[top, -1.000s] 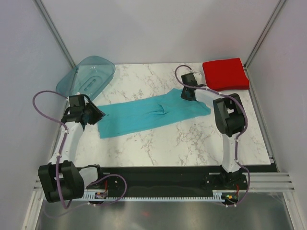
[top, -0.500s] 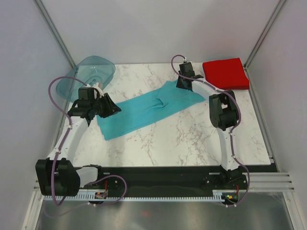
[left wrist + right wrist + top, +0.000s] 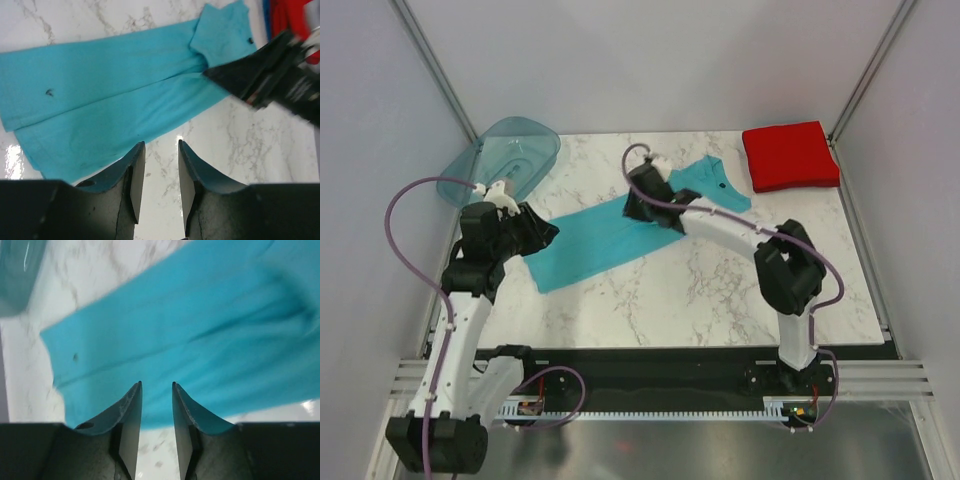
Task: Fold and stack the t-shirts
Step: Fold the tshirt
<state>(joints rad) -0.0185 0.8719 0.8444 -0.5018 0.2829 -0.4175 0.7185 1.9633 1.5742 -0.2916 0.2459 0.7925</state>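
Marble table [image 3: 720,290] bears the turquoise t-shirt [image 3: 590,245] — spread as a long strip across its middle. Red t-shirt [image 3: 790,155] lies folded square at the far right corner. Left gripper [image 3: 161,150] at the strip's left end, right gripper [image 3: 156,387] over its middle — both jaws parted, empty.

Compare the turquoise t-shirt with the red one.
Colour: the turquoise t-shirt is teal-blue, the red t-shirt bright red. Shape: the turquoise one lies as a long, slanted strip; the red one is a compact folded square. Place: turquoise mid-table, red at the far right corner. Both are plain cloth lying on the table.
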